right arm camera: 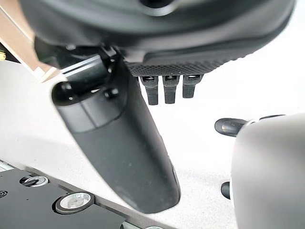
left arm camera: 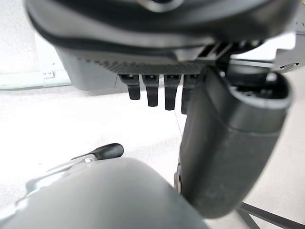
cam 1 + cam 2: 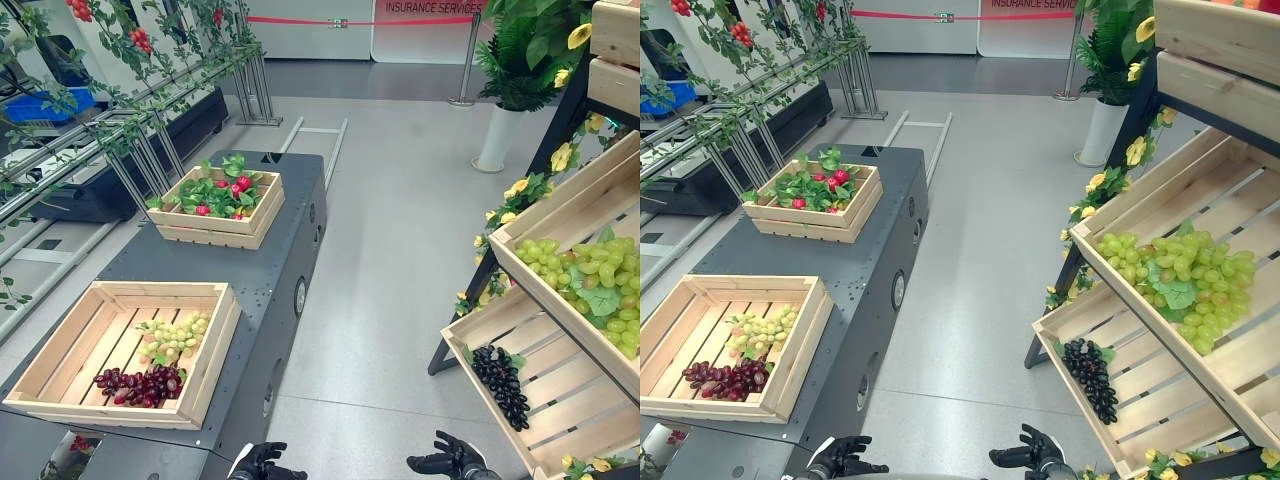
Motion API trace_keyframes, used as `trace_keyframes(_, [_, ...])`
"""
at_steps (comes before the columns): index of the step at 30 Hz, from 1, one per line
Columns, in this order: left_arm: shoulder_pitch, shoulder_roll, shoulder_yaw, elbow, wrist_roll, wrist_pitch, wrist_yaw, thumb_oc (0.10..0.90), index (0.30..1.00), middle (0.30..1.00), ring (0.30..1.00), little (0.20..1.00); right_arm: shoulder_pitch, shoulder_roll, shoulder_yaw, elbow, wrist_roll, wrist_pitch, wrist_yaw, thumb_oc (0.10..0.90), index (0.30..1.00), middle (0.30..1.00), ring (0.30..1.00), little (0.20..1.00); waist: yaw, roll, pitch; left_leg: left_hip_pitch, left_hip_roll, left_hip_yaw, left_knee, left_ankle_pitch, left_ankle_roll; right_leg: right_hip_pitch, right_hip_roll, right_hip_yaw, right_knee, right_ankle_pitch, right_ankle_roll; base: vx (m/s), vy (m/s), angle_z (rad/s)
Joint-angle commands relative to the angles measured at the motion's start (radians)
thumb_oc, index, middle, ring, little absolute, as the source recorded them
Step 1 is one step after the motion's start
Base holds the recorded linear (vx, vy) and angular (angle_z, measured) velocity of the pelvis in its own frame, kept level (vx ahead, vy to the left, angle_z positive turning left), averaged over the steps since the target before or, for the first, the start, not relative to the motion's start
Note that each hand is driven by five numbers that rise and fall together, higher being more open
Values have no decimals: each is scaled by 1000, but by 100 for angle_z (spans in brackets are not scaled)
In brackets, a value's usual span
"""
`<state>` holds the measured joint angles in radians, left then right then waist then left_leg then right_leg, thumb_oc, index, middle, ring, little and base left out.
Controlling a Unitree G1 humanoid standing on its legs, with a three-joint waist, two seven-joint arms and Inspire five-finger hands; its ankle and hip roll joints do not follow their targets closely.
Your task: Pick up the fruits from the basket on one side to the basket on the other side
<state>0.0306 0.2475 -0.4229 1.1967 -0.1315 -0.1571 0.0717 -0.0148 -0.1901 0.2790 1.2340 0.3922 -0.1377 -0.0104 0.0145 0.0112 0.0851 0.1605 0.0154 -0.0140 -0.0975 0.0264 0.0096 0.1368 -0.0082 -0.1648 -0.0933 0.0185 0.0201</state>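
A wooden crate (image 3: 60, 385) on the dark table at near left holds a bunch of green grapes (image 3: 178, 335) and a bunch of dark red grapes (image 3: 140, 385). Across the aisle, a slanted wooden shelf carries a large heap of green grapes (image 3: 590, 280) in its upper tray and a black grape bunch (image 3: 500, 383) in the lower tray (image 3: 560, 400). Both hands hang low over the floor between the two sides. My left hand (image 3: 262, 462) and my right hand (image 3: 450, 462) have relaxed fingers (image 2: 152, 90) and hold nothing.
A second crate (image 3: 215, 225) with red fruits and leaves sits farther back on the table (image 3: 270, 270). Racks with vines line the far left. A potted plant (image 3: 520, 60) stands beyond the shelf. Grey floor (image 3: 390, 300) runs between table and shelf.
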Motion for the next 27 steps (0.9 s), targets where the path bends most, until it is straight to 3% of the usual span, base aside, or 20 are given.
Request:
trace_keyframes(1, [-106,-79,-18,45,14,-40,-4,800,900,900,900,900,-79,20,4,36,-25,-29,-14,800,900,900,900,900,-9,-16,29,25,-65,42,10,-97,38,50,3,34,6,-44,8,0,0,0])
trace_keyframes(5, [-103,-76,-14,48,8,-55,-16,800,900,900,900,900,-73,19,8,33,-24,-27,-15,800,900,900,900,900,-9,-17,28,27,-63,46,10,-97,37,52,2,31,6,-43,9,0,0,0])
trace_keyframes(17, [-112,-80,-18,58,18,-13,6,800,900,900,900,900,-87,24,23,37,-77,-24,-75,800,900,900,900,900,-3,-16,37,22,-64,42,10,-92,39,50,1,28,6,-43,7,0,-3,0])
trace_keyframes(27, [-136,-76,-42,35,36,-31,46,800,900,900,900,900,-118,19,69,11,-65,-28,-61,800,900,900,900,900,8,12,73,-12,-66,8,10,-71,33,22,-5,-1,22,-50,-4,-23,-52,3])
